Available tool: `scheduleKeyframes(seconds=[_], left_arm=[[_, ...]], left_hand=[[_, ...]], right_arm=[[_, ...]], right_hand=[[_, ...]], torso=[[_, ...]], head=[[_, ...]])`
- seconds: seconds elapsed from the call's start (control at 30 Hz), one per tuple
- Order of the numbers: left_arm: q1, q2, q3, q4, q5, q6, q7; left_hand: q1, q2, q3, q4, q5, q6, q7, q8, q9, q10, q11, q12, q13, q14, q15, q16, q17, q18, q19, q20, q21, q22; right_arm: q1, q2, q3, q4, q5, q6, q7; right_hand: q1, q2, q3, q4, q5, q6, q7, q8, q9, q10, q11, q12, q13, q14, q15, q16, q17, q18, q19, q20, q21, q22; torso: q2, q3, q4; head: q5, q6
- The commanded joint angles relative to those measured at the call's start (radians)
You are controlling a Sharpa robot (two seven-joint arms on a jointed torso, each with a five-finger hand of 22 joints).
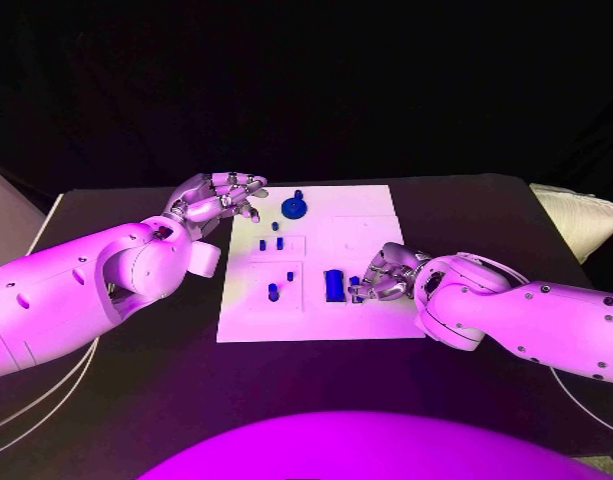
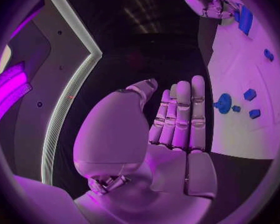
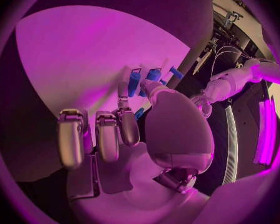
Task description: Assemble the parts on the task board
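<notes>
A white task board (image 1: pixel 349 215) lies flat in the middle of a black desk (image 1: pixel 133 370), with a robot arm reaching over it from each side.

The left hand (image 1: pixel 220 200) hovers at the board's far left corner. In the left wrist view its fingers (image 2: pixel 184 117) are straight and pressed side by side, the thumb set a little apart, and the palm holds nothing. Just beyond its fingertips sits a round blue part (image 1: pixel 295 207) with a small knob, resting on the board. A little nearer the robot from this hand, two small blue pegs (image 1: pixel 270 243) stand close together in a raised square of the board. Nearer still, two small blue parts stand in a second raised square.

The right hand (image 1: pixel 381 275) rests over the board's near right area. Its fingers (image 3: pixel 107 134) curl downward toward the board. Right at its fingertips stands a tall rectangular blue block (image 1: pixel 334 284), with a smaller blue piece (image 1: pixel 355 294) just beside it, closer to the hand. In the right wrist view the thumb and one finger reach out to these blue pieces and seem to touch them, but whether the hand is actually clamped on one cannot be told.
</notes>
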Motion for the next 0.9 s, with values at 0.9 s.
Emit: scheduleKeyframes(seconds=[0.9], left_arm=[[0.0,0.0,0.001,0.001,0.001,0.016,0.008]], left_hand=[[0.0,0.008,0.001,0.008,0.001,-0.003,-0.003,0.006,-0.001,-0.008,0.001,0.005,-0.001,-0.004,-0.002,-0.004,-0.001,0.014,0.005,0.0,-0.007,-0.002]], right_arm=[[-0.002,-0.045,0.0,0.013,0.035,-0.06,0.114]], right_hand=[[0.089,0.017,-0.082,-0.003,-0.085,-0.025,0.013,-0.014,-0.014,0.041,0.003,-0.044,0.162,0.101,-0.001,-0.001,0.248,-0.007,0.048,-0.003,-0.031,0.188]], torso=[[-0.002,0.0004,-0.0013]], head=[[0.003,0.0]])
